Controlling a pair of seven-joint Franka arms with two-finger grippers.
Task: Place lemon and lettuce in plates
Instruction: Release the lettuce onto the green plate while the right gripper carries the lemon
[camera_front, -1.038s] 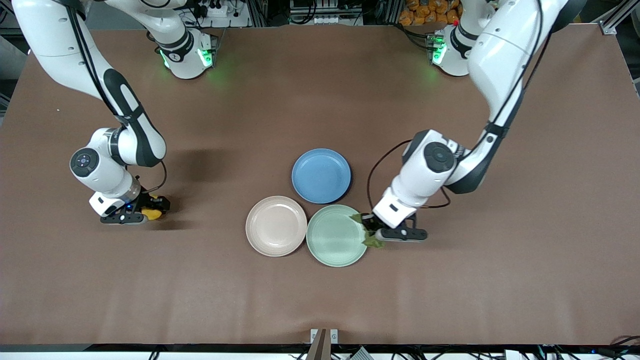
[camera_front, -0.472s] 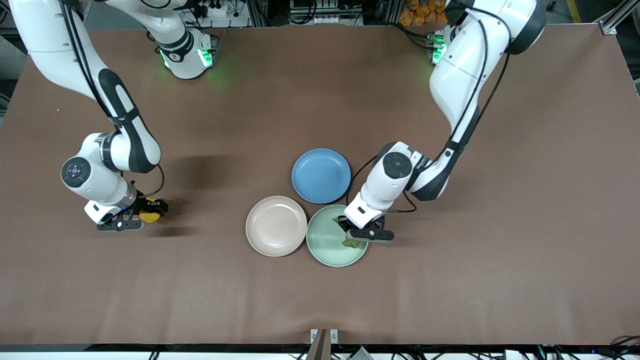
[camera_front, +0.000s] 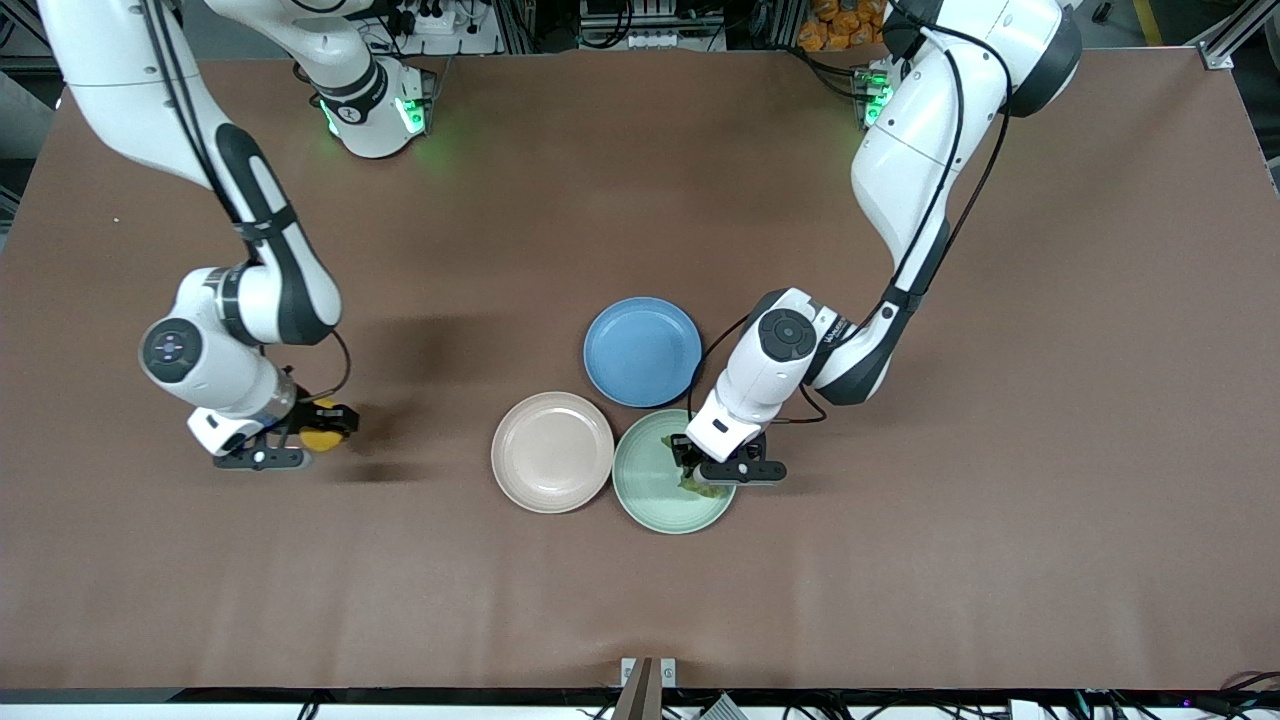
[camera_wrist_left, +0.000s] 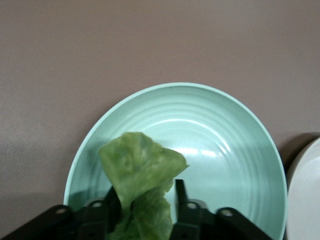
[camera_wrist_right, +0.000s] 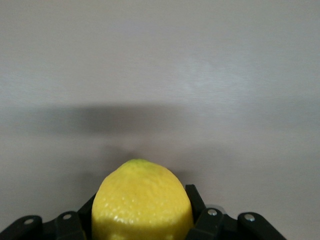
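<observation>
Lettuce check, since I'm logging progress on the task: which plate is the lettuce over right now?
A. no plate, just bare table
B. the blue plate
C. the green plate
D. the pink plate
C: the lettuce hangs between the left gripper's fingers over the green plate, whose ringed inside fills the left wrist view.

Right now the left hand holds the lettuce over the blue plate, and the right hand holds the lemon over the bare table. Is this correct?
One detail is wrong: the plate. The left hand has the lettuce over the mint green plate, not the blue plate, as the left wrist view shows. The rest stands: the right hand holds the lemon over the bare table.
</observation>
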